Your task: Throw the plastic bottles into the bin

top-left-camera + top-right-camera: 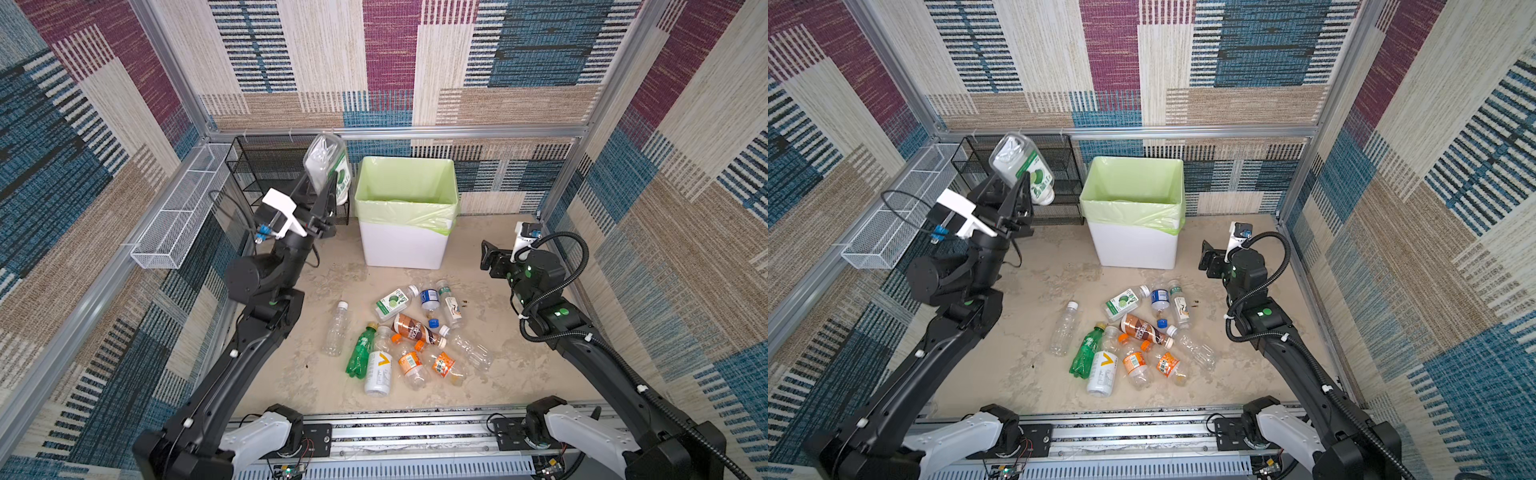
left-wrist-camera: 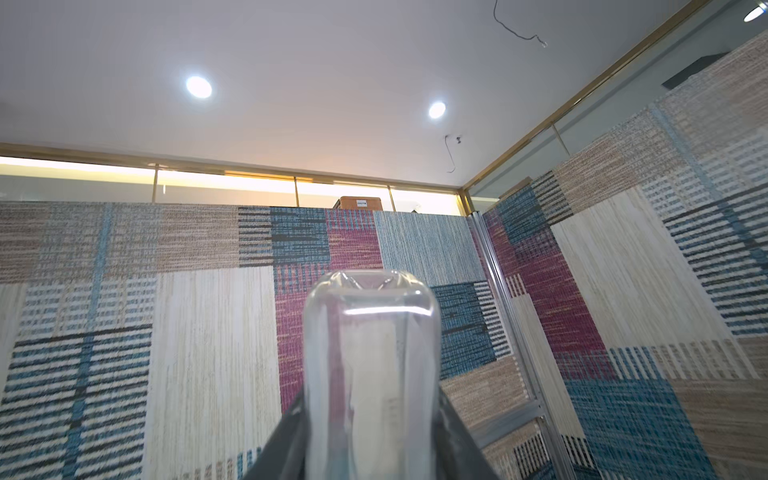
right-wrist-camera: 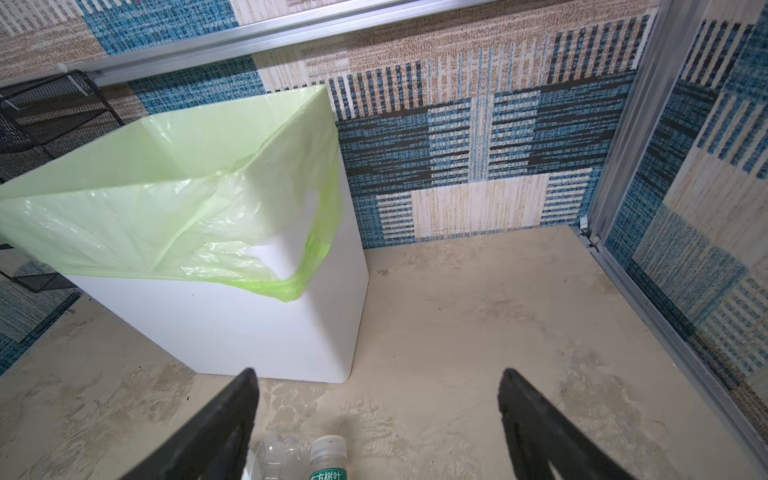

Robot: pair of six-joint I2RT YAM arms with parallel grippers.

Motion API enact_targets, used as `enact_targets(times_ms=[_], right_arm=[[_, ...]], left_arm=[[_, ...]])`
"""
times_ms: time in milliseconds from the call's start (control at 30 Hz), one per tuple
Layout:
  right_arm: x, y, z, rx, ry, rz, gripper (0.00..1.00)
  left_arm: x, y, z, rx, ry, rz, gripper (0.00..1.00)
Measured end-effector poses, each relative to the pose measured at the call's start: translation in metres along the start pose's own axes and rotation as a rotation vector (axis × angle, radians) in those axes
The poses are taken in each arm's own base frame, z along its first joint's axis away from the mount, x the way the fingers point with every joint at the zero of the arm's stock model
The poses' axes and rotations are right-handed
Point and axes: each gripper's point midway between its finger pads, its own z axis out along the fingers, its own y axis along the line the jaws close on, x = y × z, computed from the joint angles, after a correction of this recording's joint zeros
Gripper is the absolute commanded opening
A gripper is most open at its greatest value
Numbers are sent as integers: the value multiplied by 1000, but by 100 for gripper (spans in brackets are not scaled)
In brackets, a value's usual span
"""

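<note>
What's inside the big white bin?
Only the light green bag lining the bin shows. Its front rim hides the bottom, so something could lie there unseen.

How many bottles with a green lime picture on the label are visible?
2. One bottle is held up in the left gripper, beside the bin. A second bottle lies on the floor, at the pile's far side. The bin may hide more.

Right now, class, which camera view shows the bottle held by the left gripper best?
Both top views: the whole held bottle shows, green-and-white label and white cap included, clamped in the left gripper, left of the bin. The left wrist view gives only its clear base end. The right wrist view misses it.
</note>
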Motion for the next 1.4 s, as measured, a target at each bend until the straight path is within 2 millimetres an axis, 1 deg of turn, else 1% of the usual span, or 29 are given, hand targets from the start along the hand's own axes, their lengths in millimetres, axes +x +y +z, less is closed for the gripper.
enact_targets(times_ms=[33,67,100,133,167,200,233,267,300,367,433,467,600,667,733,800,867,967,1067,1100,1200,1300,1400], right_arm=[[2,0,2,-2,5,-1,90],[4,1,3,-6,13,-2,90],[7,2,6,-10,23,-4,90],[10,2,8,-10,34,-6,90],[12,4,10,-15,49,-9,90],[14,5,12,-18,60,-11,91],[16,5,13,-17,70,-13,92],[17,5,14,-15,78,-15,93],[19,5,14,-21,89,-20,94],[24,6,14,-25,109,-27,95],[30,6,15,-24,131,-35,96],[33,7,16,-30,146,-40,96],[50,10,21,-51,207,-56,95],[56,11,22,-61,227,-59,95],[57,11,22,-63,231,-60,95],[59,13,22,-74,236,-62,95],[62,14,22,-83,249,-67,95],[73,17,23,-107,294,-90,94],[92,22,20,-143,373,-111,94],[100,25,17,-163,406,-121,94],[124,30,11,-201,493,-132,94],[150,36,8,-225,586,-149,96],[178,49,5,-253,681,-186,97]], left_arm=[[12,4,17,-5,23,-14,47],[30,8,36,-12,71,-40,52],[53,11,55,-21,141,-75,57],[73,13,73,-20,201,-102,60],[88,15,87,-20,249,-126,65],[110,16,97,-21,322,-154,70],[126,16,101,-22,377,-175,77],[143,14,100,-25,439,-201,80],[159,12,95,-26,501,-222,85],[177,8,82,-30,585,-252,88],[182,6,68,-39,636,-259,89],[178,8,63,-52,647,-256,90],[142,14,48,-79,627,-227,90],[132,17,36,-95,631,-200,90],[131,19,18,-108,663,-166,90],[136,24,-5,-135,708,-145,90],[145,32,-33,-171,774,-131,90],[166,54,-81,-252,891,-113,89],[194,69,-137,-331,1042,-128,88],[205,70,-159,-354,1103,-141,88],[226,63,-211,-392,1230,-190,88],[241,58,-246,-426,1313,-235,87],[256,54,-269,-445,1367,-276,87]])
